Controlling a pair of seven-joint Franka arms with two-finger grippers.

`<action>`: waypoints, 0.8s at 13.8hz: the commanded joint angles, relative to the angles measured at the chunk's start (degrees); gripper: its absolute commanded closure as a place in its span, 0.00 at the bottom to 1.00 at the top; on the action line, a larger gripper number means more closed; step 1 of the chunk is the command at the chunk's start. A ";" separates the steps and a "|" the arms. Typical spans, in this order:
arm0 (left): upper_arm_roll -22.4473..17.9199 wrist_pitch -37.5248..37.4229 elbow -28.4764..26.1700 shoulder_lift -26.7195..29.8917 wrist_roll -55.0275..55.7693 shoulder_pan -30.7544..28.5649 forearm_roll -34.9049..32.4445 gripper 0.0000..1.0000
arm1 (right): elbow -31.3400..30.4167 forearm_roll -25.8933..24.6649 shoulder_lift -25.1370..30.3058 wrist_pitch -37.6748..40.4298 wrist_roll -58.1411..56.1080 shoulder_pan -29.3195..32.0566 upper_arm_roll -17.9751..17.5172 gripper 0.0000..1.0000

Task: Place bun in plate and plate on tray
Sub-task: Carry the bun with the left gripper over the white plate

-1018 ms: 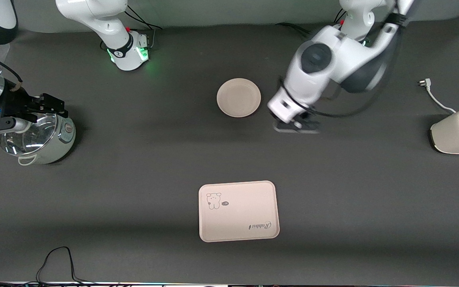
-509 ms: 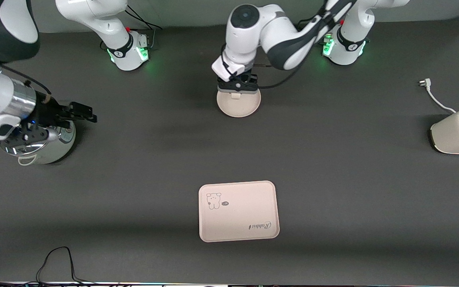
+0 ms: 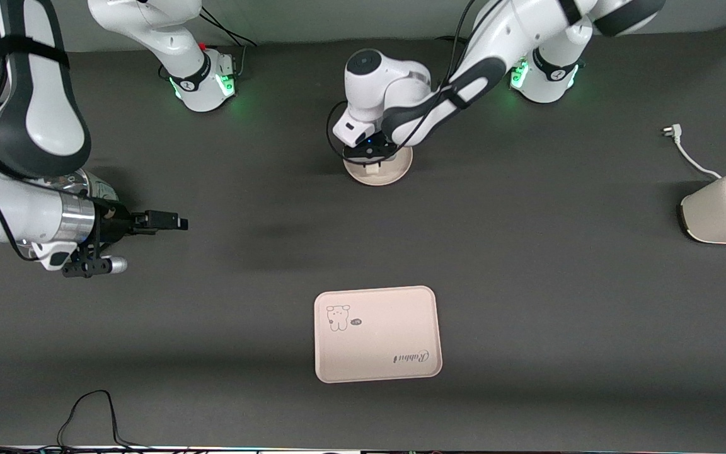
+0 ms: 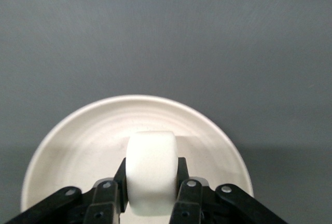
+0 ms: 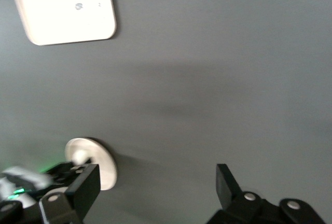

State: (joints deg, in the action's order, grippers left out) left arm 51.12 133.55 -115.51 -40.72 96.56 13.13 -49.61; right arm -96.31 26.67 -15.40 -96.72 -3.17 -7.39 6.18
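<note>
Dark grey matting covers the whole table (image 3: pixel 527 302), seen from above with both robot bases along the top edge of the frame. At the far left of the frame the right arm reaches in from the left edge, its right gripper (image 3: pixel 171 222) hanging over bare mat at mid-height with its fingers spread apart and nothing between them; the right wrist view shows the same wide gap between its two black fingers (image 5: pixel 226 181). Partly hidden under that arm, a pale cream pot (image 3: pixel 89 186) with a clear glass lid shows at the left edge.

At the upper centre of the frame sits the plate (image 3: pixel 394 169), round and cream-beige, on the mat. The left arm bends down from the upper right, and the left gripper (image 3: pixel 370 162) is right over the plate, its fingers clamped on the bun (image 3: pixel 372 168). In the left wrist view the bun (image 4: pixel 151 171) is a smooth white lump pinched between the black fingers (image 4: pixel 182 175), held above the plate's (image 4: pixel 78 136) inner floor; whether it touches the plate I cannot tell.

Below centre lies the tray (image 3: pixel 388 343), rectangular, with its cartoon animal and "Rabbit" script, well apart from the plate and nearer the camera.

At the right edge of the frame stands a white toaster (image 3: pixel 725 208), with its cord and plug (image 3: pixel 678 142) lying just above it.
</note>
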 commanded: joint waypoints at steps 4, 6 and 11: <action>-2.51 -1.09 1.34 0.65 3.55 4.54 -1.19 0.01 | 1.56 4.01 -2.62 2.23 -3.23 2.37 0.06 0.00; -2.51 -1.36 1.34 0.73 3.46 4.45 -1.19 0.00 | 1.21 5.66 -2.70 5.91 -6.14 5.00 0.06 0.00; -1.90 -8.62 6.33 2.58 -3.45 3.49 -0.75 0.00 | 0.24 7.61 -2.44 9.10 -8.08 6.60 0.06 0.00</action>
State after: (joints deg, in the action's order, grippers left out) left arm 49.29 129.92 -111.92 -40.81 96.75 16.16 -50.26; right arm -96.01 32.77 -18.06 -88.46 -10.01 -0.34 6.30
